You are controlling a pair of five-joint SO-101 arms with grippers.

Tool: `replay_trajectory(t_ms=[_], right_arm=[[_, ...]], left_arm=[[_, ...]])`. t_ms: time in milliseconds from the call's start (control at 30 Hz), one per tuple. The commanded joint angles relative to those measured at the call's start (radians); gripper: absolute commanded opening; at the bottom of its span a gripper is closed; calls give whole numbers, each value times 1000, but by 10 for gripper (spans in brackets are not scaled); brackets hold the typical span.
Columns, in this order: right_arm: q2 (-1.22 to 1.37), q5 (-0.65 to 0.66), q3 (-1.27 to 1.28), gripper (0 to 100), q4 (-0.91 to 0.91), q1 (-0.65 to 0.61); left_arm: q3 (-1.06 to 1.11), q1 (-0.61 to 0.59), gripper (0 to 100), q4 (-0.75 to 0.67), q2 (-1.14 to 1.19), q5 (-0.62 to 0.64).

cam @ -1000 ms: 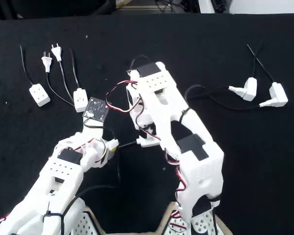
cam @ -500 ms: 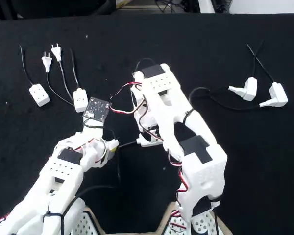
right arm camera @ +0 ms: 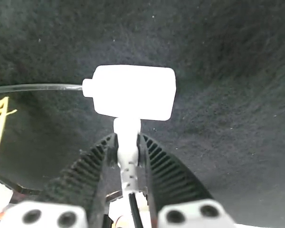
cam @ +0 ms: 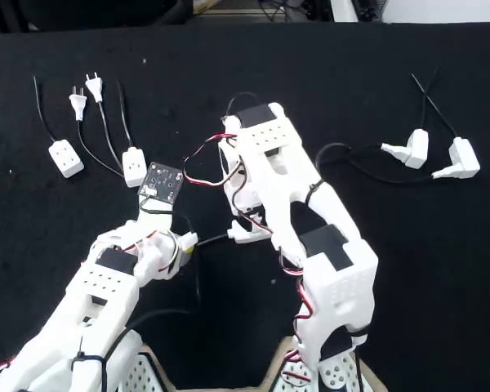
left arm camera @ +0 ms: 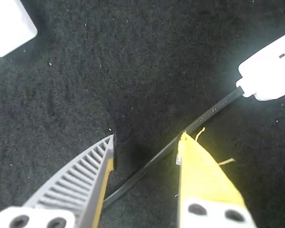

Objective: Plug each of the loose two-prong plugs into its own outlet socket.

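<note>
My right gripper (right arm camera: 127, 137) is shut on a white two-prong plug (right arm camera: 128, 154) whose front meets a white socket block (right arm camera: 133, 92). In the high view this pair (cam: 243, 234) lies at the table's middle, partly under the right arm. The socket's black cable (left arm camera: 180, 137) runs between the fingers of my left gripper (left arm camera: 146, 137), which is open and low over the cloth. The socket block (left arm camera: 270, 69) lies just beyond its yellow finger (left arm camera: 199, 175). Two loose plugs (cam: 77, 102) (cam: 93, 84) and two loose sockets (cam: 65, 157) (cam: 133, 165) lie at the far left.
Two white angled pieces (cam: 412, 149) (cam: 461, 159) with black cables lie at the far right. The black cloth (cam: 351, 73) covers the whole table. The left arm's wrist camera board (cam: 162, 183) sits close to the nearer loose socket.
The right arm's upper part has shifted slightly to the right, but the plug with its socket has stayed in place. The left arm has kept still.
</note>
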Motion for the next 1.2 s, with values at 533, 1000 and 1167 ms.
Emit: replay_trajectory(t_ms=[533,1000,1167], right_arm=[[-38,-6,-110,11,31,-28],[-36,-5,-50,11,21,-28],[-28,-5,-51,11,15,-26]], left_arm=[[-4,-7,220,-15,-23,0],[-4,-7,220,-15,-23,0],[-4,-7,220,-15,-23,0]])
